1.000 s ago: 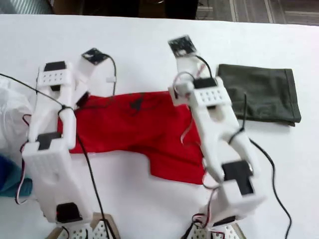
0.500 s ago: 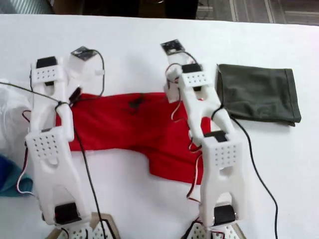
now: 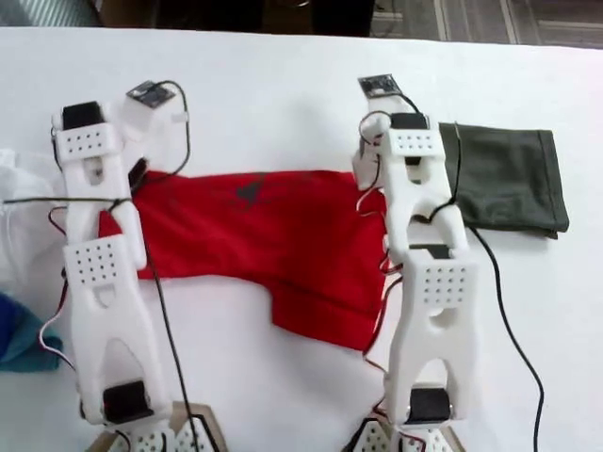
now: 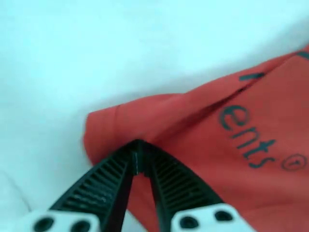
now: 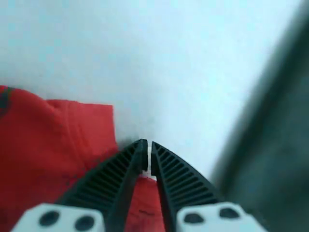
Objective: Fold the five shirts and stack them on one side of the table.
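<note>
A red shirt (image 3: 264,235) lies stretched across the middle of the white table (image 3: 283,85), print side up. My left gripper (image 4: 137,150) is shut on the shirt's (image 4: 217,145) left far corner, under the left arm (image 3: 94,188) in the high view. My right gripper (image 5: 146,147) is nearly shut at the shirt's (image 5: 48,145) right far corner, close to the folded dark green shirt (image 5: 270,145). That green shirt (image 3: 504,179) lies flat at the right, just beyond the right arm (image 3: 415,188).
A white crumpled cloth or bag (image 3: 19,217) and a blue cloth (image 3: 14,330) lie at the left edge. The far strip of the table is bare white. Both arm bases stand at the near edge.
The right arm has swung to the right, toward the green shirt. The left arm has shifted slightly left and away.
</note>
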Robot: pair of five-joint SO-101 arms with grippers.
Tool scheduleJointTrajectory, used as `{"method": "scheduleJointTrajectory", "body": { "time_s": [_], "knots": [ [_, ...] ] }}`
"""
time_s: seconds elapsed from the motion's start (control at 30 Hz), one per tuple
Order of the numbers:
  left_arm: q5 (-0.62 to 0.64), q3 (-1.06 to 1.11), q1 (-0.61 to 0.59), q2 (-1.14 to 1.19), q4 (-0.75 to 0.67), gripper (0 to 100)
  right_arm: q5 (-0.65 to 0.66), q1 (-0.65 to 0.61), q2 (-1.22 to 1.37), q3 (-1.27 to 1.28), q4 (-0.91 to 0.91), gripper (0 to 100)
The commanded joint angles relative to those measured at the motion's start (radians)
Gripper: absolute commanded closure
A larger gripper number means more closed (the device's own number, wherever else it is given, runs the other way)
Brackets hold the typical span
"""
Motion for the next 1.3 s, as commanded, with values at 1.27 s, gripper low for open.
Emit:
{"method": "scheduleJointTrajectory", "body": {
  "time_s": [1.27],
  "knots": [
    [0.011,1.782,0.006,-1.068,-0.664,97,0.218,-0.266,-1.046,1.407,-0.47,97.8]
  ]
}}
